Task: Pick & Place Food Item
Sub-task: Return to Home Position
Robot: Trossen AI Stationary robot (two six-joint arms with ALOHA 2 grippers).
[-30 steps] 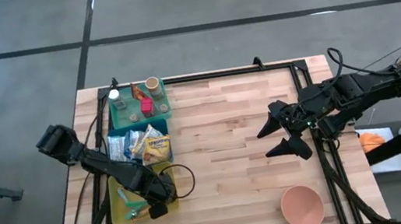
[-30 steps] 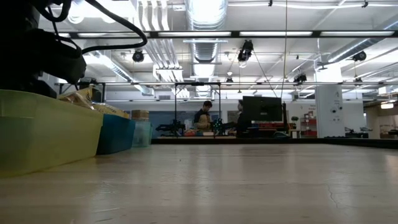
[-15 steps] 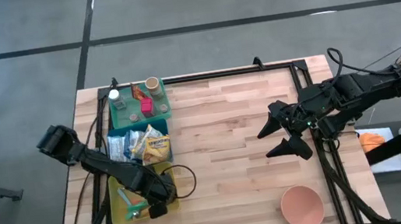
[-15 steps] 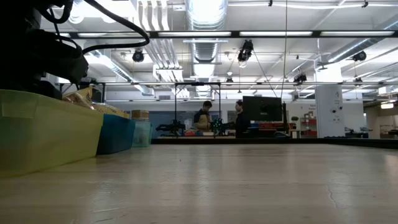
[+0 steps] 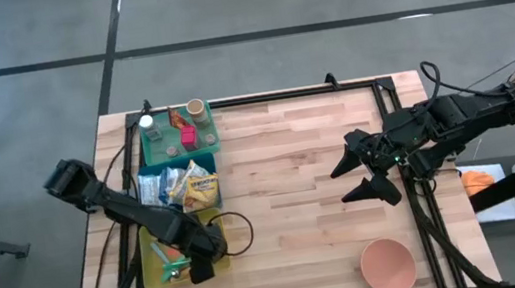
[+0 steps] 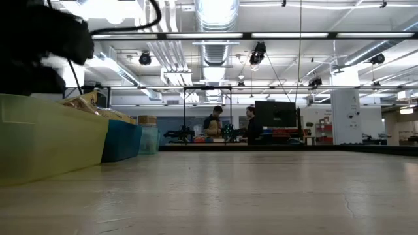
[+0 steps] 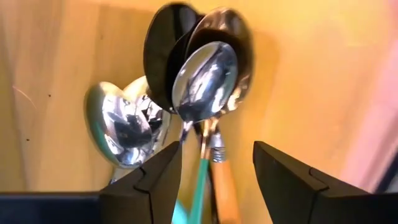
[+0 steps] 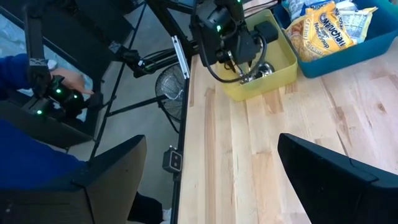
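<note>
- Left gripper [image 5: 200, 265]: low over the yellow bin [image 5: 149, 260], fingers parted, holding nothing.
- Orange-handled spoon [image 7: 225, 190]: released, lying in the yellow bin among other spoons [image 7: 202, 81].
- Right gripper [image 5: 364, 175]: waiting above the table's right half, fingers spread, empty.
- Handling: I judge the left arm should rise straight up, clear of the bin wall, before it retracts.

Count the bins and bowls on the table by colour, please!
yellow bin: 1
dark blue bin: 1
light blue bin: 1
pink bowl: 1
Total: 4
</note>
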